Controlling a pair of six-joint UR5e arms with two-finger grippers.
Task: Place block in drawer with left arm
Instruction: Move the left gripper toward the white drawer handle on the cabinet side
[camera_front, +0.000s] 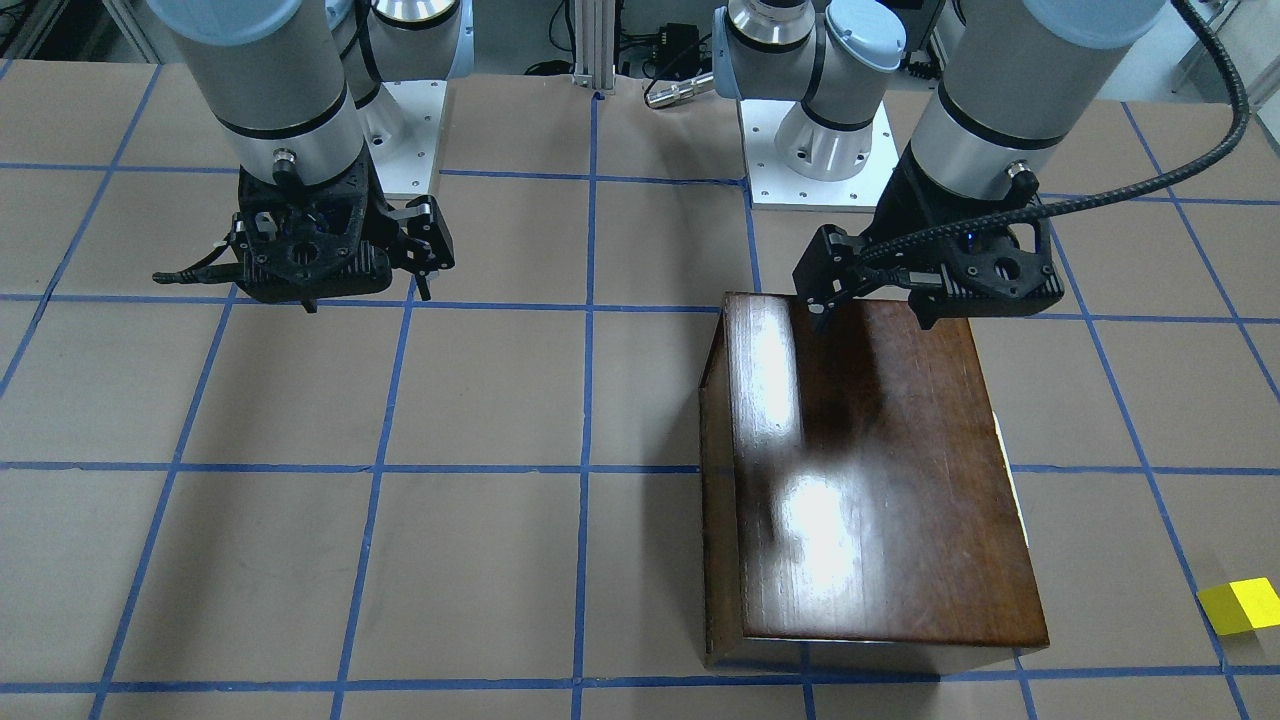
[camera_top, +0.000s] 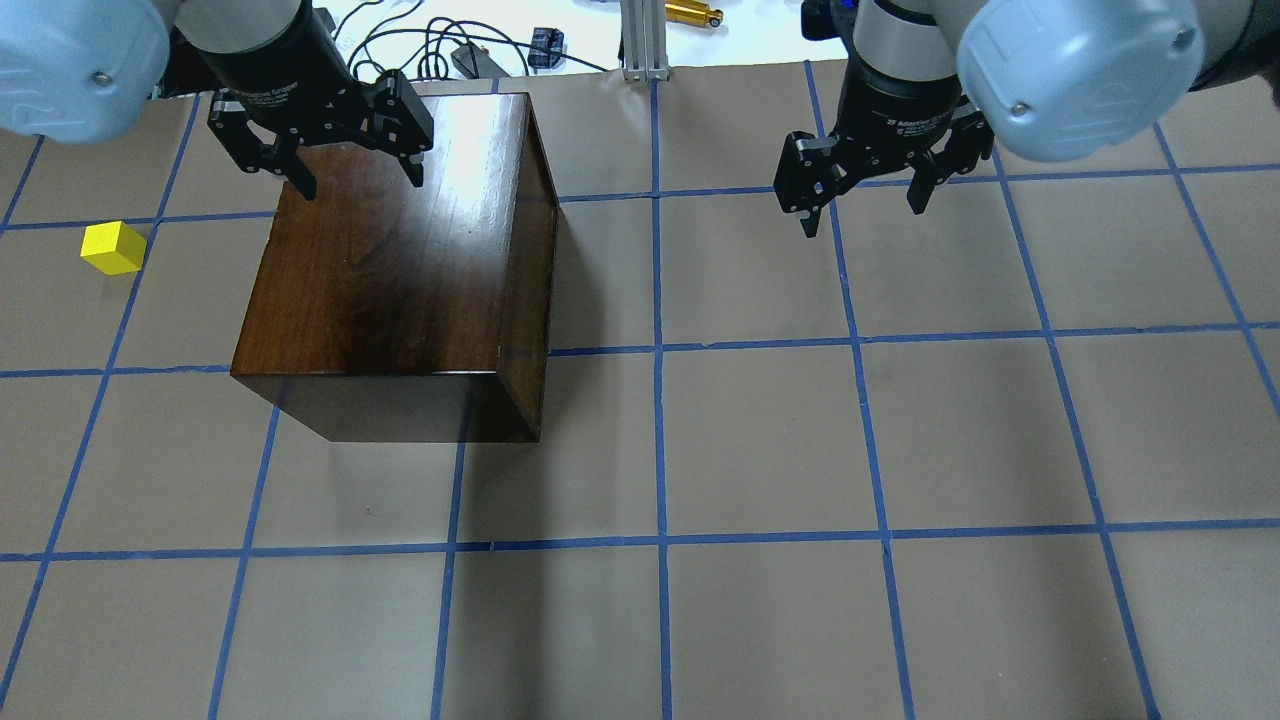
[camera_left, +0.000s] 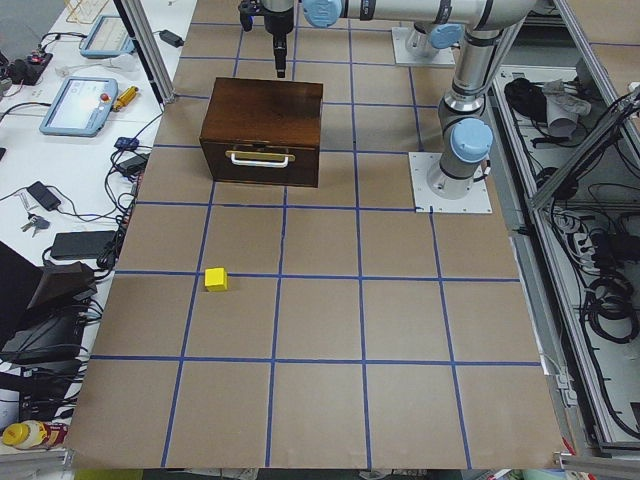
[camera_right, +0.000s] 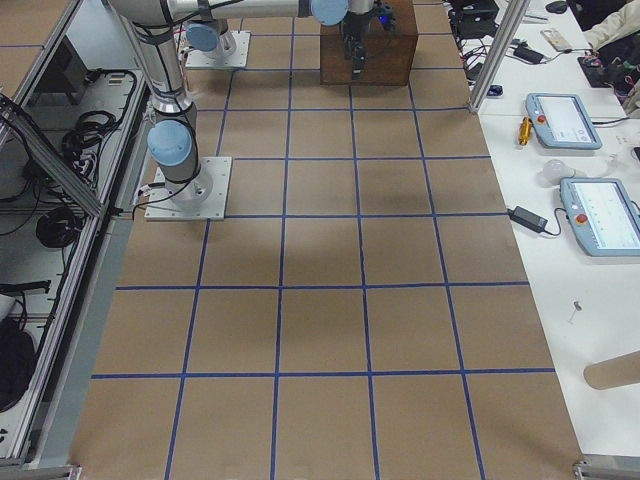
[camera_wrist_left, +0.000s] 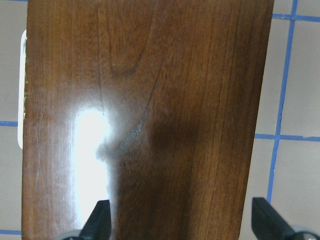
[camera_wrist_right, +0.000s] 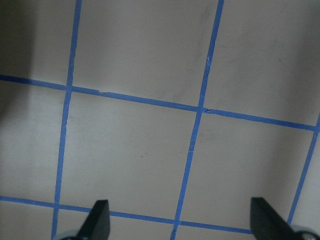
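Observation:
The yellow block (camera_top: 113, 248) lies on the table to the left of the dark wooden box (camera_top: 390, 260); it also shows in the front view (camera_front: 1240, 605) and the left side view (camera_left: 215, 279). The drawer front (camera_left: 260, 160), with a pale handle, sits flush in the box on the side facing the block; its tray is hidden. My left gripper (camera_top: 360, 185) hangs open and empty over the box's far top edge (camera_front: 872, 318), and its wrist view shows the fingertips (camera_wrist_left: 100, 220) above the glossy lid (camera_wrist_left: 150, 115). My right gripper (camera_top: 863, 215) is open and empty over bare table (camera_wrist_right: 181, 220).
The table is brown paper with a blue tape grid (camera_top: 658, 350). Both arm bases (camera_front: 815, 150) stand at the robot side. Cables and small devices (camera_top: 500, 50) lie past the far edge. Side tables with teach pendants (camera_left: 75, 105) flank the table's far long side.

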